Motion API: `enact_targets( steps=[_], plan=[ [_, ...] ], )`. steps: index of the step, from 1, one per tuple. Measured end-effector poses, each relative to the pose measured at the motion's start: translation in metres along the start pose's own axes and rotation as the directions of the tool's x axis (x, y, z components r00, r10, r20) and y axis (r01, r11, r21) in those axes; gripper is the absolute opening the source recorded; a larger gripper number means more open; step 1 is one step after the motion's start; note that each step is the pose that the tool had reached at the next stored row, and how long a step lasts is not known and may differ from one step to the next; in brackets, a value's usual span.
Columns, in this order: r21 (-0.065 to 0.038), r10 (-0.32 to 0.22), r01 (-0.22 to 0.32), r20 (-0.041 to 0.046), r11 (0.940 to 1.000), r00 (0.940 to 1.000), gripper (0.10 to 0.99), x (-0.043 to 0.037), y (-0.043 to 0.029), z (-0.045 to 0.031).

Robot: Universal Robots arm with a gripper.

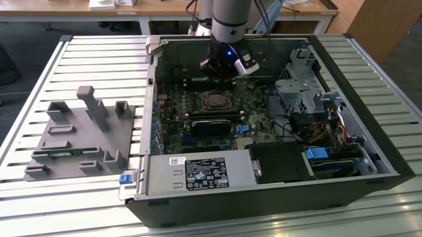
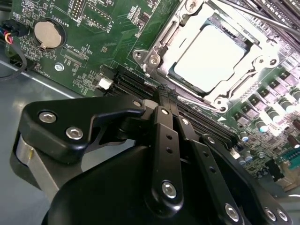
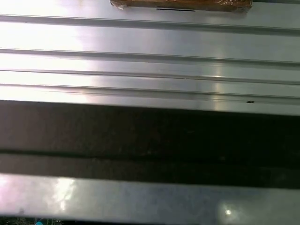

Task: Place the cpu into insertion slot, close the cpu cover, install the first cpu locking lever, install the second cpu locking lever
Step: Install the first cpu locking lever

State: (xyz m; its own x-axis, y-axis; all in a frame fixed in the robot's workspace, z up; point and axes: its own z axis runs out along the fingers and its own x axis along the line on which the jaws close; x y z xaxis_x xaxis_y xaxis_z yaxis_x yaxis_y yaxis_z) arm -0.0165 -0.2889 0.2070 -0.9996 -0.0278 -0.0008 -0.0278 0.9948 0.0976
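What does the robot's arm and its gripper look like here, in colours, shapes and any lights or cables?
In the exterior view the arm is a light grey cylinder ending in a black wrist part with a small blue light; dark cables run beside it. In the second wrist view the gripper is matte black, made of flat linkage bars joined by round silver screws, with a grey metal band at one side.

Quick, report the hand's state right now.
Hand: fingers closed together, holding nothing, above the motherboard beside the insertion slot, where the cpu sits under the cpu cover.
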Motion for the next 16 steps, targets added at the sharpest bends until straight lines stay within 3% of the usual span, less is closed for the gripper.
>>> enact_targets(
  steps=[8, 16],
  plan=[
    [0.0, 0.0, 0.0, 0.0, 1.0, 1.0, 0.106, -0.0008, -0.0006, 0.0054],
    [0.003, 0.0, 0.0, 0.0001, 1.0, 1.0, 0.106, -0.0008, -0.0005, 0.0056]
  ],
)
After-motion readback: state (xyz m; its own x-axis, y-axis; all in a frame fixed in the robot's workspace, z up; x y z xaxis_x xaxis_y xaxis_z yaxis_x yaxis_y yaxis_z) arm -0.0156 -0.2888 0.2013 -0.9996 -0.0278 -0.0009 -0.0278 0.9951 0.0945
